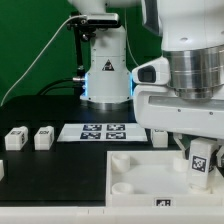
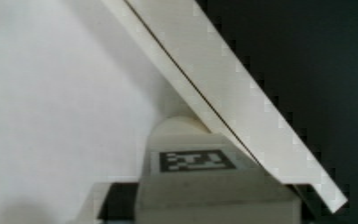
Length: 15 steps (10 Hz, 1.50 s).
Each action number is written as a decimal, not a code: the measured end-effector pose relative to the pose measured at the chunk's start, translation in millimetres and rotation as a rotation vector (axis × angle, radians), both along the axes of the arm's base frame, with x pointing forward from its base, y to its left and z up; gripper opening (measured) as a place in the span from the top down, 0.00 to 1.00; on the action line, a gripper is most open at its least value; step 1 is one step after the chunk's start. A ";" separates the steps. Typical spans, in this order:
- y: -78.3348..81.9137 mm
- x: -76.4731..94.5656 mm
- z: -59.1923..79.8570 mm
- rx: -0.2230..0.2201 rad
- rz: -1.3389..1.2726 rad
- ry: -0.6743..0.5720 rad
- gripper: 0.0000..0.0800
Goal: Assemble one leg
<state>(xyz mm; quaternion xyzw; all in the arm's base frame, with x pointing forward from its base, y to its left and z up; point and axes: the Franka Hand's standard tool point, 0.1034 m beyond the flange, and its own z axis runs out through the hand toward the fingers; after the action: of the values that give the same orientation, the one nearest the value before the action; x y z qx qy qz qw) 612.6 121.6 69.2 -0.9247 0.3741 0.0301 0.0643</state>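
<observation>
In the exterior view, the robot's gripper [image 1: 200,168] hangs low on the exterior view's right. Its two fingers are pressed in on the leg [image 1: 200,158], a small white plastic block with a black-and-white square sticker on its face. The leg stands straight up and down in that hold, with its long side pointing at the table. Right under it lies the large white square panel with round holes [image 1: 135,172], flat on the black table [image 1: 50,185]. The leg is over the part of the panel on the exterior view's right. I cannot see whether there is a hole just below it, because the gripper and the leg hide that spot. Two loose white pegs [image 1: 15,138] sit close together, on the exterior view's left. The marker board [image 1: 105,131] lies behind the panel.

In the wrist view, the leg [image 2: 194,158] fills the space between the fingers, sticker facing the camera. The thick edge of the panel [image 2: 211,90] runs slanted past the tip of the leg, very near it. I think the next move is to open the fingers and let go of the leg.
</observation>
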 end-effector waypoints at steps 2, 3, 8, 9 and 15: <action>0.6 0.6 0.3 0.007 -0.116 0.016 0.63; 0.9 0.6 0.3 0.007 -0.124 0.017 0.63; 1.3 1.1 1.0 -0.003 0.187 -0.026 0.20; 2.9 0.7 1.0 -0.006 0.330 -0.046 0.20; -4.1 2.0 1.2 -0.028 1.017 -0.128 0.19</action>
<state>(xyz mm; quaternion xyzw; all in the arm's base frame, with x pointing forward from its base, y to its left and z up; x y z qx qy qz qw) 614.6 117.5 70.3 -0.9904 -0.1276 -0.0042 0.0522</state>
